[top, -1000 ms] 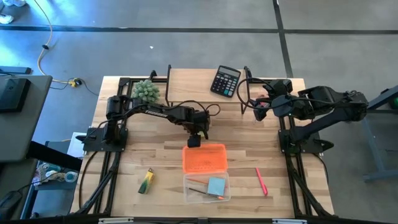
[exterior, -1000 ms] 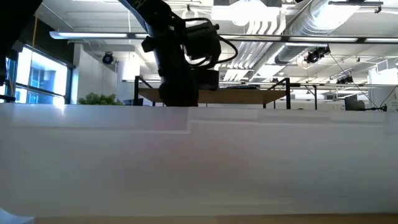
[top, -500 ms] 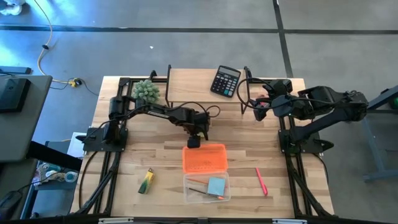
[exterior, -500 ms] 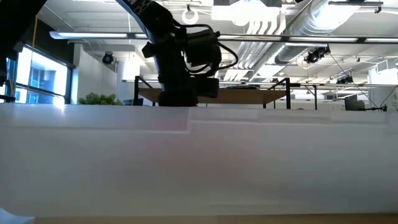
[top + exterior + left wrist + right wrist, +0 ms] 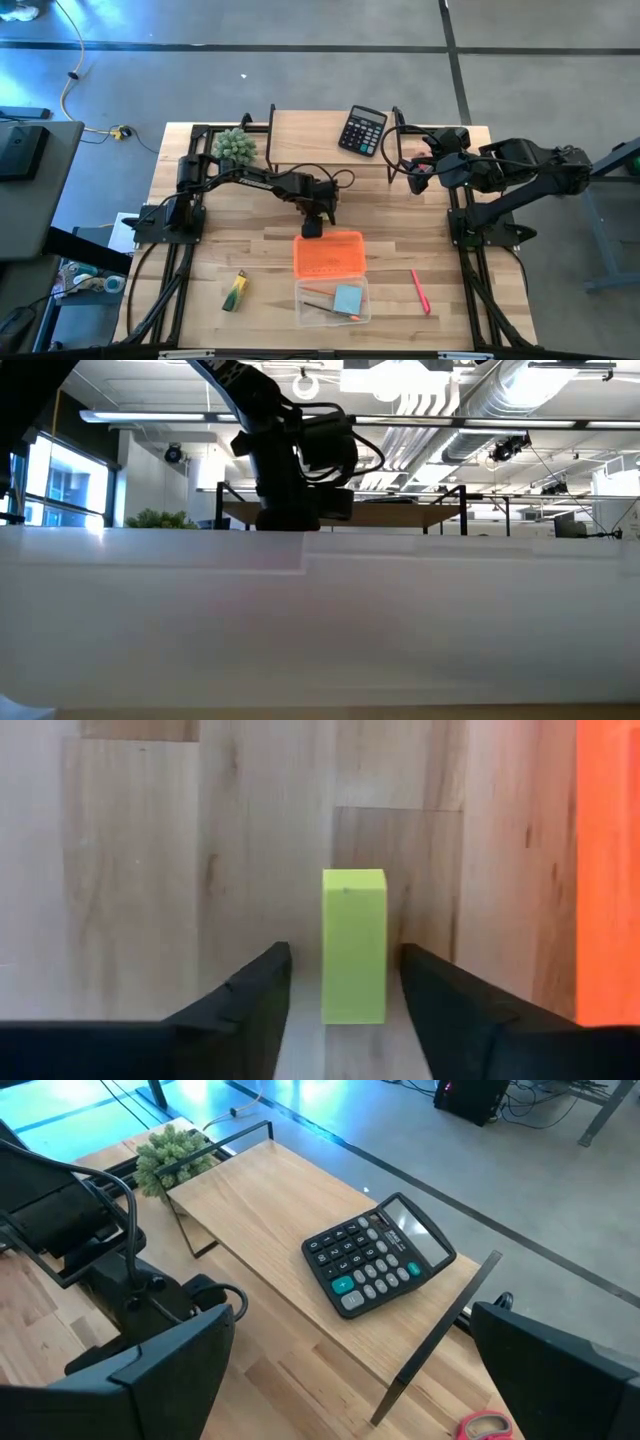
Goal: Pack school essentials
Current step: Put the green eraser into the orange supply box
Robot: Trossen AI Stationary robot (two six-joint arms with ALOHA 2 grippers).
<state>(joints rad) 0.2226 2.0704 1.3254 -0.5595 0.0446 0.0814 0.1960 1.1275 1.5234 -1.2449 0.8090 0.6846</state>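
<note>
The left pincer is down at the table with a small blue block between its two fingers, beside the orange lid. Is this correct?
Not quite: the block is yellow-green, not blue, as the left wrist view shows. The rest holds: the left pincer is down at the table with the block between its fingers, beside the orange lid.

1. A yellow-green block (image 5: 354, 945) is seen between the black fingers (image 5: 250, 1005) of the left gripper (image 5: 343, 990).
2. Pale wood grain is shown by the table (image 5: 150, 870) beneath the jaws.
3. An orange lid (image 5: 608, 870) is seen just beside one finger.
4. A black calculator (image 5: 378, 1255) with grey keys and two teal keys is seen beyond the right gripper's jaws.
</note>
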